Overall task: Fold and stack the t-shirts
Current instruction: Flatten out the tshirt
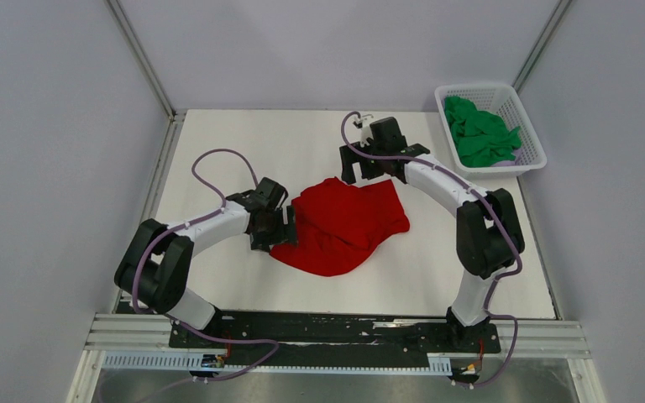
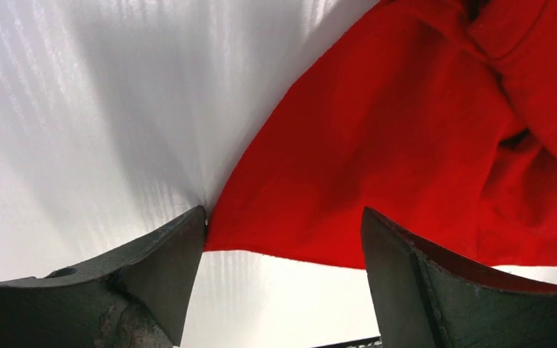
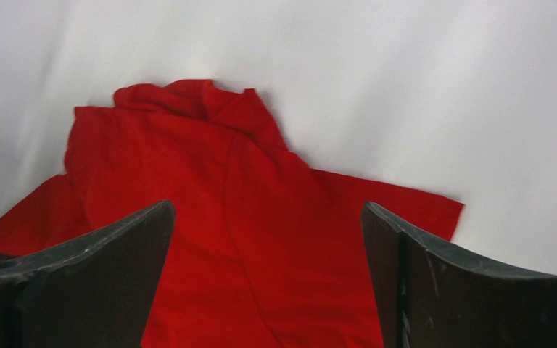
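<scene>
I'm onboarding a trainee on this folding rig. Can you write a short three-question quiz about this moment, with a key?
1. True or false: the green t-shirt lies inside the white basket.
2. The red t-shirt is: A) neatly folded, B) rumpled on the table, C) stacked on the green one.
3. Fill in: the left gripper and the right gripper both stand ____.
Key: 1 true; 2 B; 3 open.
</scene>
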Controlling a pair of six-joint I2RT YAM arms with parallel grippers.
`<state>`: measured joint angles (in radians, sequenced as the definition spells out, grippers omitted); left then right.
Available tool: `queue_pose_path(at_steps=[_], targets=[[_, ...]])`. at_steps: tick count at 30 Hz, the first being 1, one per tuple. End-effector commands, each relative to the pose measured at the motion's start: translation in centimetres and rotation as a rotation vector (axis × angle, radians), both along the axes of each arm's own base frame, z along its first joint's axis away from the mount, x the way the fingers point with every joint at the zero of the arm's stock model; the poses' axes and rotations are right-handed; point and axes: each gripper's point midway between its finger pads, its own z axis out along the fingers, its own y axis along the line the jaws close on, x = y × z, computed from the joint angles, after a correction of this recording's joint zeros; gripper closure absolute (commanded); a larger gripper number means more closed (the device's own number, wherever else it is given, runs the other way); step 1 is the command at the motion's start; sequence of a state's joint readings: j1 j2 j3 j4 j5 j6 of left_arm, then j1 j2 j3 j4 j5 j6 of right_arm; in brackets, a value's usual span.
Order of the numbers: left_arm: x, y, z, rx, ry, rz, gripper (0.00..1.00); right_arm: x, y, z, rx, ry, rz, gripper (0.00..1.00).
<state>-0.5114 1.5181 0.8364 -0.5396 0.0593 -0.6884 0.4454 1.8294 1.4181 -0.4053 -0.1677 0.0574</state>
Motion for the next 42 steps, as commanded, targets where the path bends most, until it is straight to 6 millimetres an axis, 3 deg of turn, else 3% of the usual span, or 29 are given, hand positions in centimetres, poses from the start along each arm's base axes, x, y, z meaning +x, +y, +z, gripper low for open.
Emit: queue_pose_path(at_steps=[1,5,9,11,12,14,21,30,33,37,42], targets=[[-0.3,-0.3,-2.2,0.061,0.037,0.025,0.16,1.2,-3.8,1.4,-0.067,-0.064,-0.152,0.0],[-0.3,0.0,-3.6,0.124,0.06,0.045,0.29,0.2,-5.4,0.6,-0.042,-0.017,-0.241,0.0],[0.2,0.0,-3.9,0.154,0.052,0.056,0.52,0.0,-8.7,0.0,-0.04,0.008,-0.406,0.0],[0.5,0.3,-3.8,0.169,0.038,0.064,0.7,-0.2,-10.4,-0.5,-0.004,0.042,-0.482,0.0],[0.7,0.4,-3.5,0.173,0.028,0.067,0.89,-0.3,-11.0,-0.9,0.022,0.07,-0.508,0.01],[0.8,0.8,-2.7,0.195,0.017,0.074,1.0,-0.4,-12.0,-1.6,0.077,0.124,-0.529,0.04],[-0.7,2.1,0.5,0.157,-0.063,0.08,1.0,0.2,-10.9,-3.6,0.092,0.187,-0.419,0.16],[-1.1,0.6,5.5,-0.04,-0.203,0.06,1.0,1.6,-7.8,-7.3,-0.053,0.195,-0.357,0.22],[-1.3,0.4,6.0,-0.074,-0.22,0.06,1.0,1.8,-6.9,-8.2,-0.089,0.2,-0.376,0.24],[-1.5,0.3,6.4,-0.097,-0.233,0.068,1.0,1.2,-7.1,-9.1,-0.172,0.196,-0.421,0.29],[-1.2,0.5,7.0,-0.097,-0.261,0.086,1.0,-0.2,-7.0,-9.8,-0.222,0.218,-0.431,0.42]])
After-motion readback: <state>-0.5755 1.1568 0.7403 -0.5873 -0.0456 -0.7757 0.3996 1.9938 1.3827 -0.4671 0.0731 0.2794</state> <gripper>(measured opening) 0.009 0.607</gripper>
